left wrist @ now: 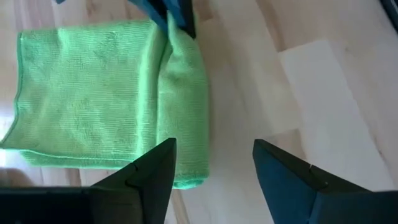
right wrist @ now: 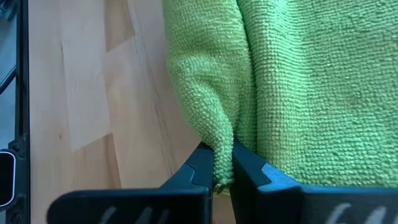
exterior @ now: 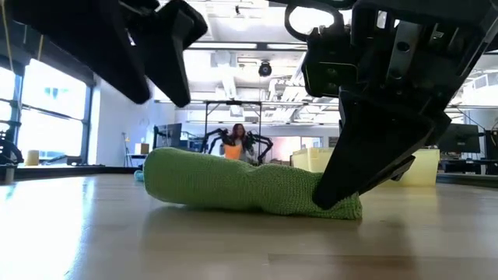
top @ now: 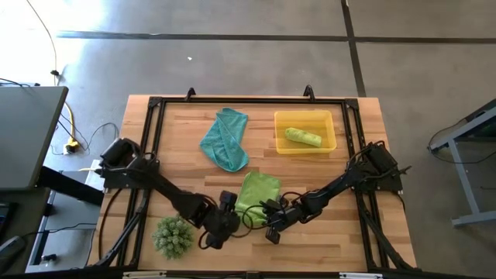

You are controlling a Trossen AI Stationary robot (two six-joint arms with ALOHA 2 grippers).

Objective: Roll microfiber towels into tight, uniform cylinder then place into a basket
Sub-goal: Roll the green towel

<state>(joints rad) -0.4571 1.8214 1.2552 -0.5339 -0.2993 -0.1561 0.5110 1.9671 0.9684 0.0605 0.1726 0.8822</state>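
Observation:
A lime-green towel [top: 257, 190] lies on the table near the front edge. Its near part is rolled into a thick roll [exterior: 249, 187], and the rest lies flat [left wrist: 87, 93]. My right gripper [right wrist: 222, 171] is shut on the roll's right end. My left gripper [left wrist: 214, 149] hangs open above the roll's left end and touches nothing. A teal towel [top: 225, 139] lies loosely folded at the back. The yellow basket [top: 329, 145] at the back right holds one rolled lime-green towel [top: 302, 137]. My right gripper pinches the right end of the roll [right wrist: 217, 146] between its two fingers, where the cloth bunches into a folded tip of several layers. The fingers [exterior: 350, 167] slant down from the table's right side. The roll rests on the table along its whole length.
A spiky green ball-shaped plant [top: 172, 236] stands at the front left, close to my left arm. A black frame [top: 155, 105] runs around the tabletop. Bare wood lies between the lime-green towel and the basket, and at the front right.

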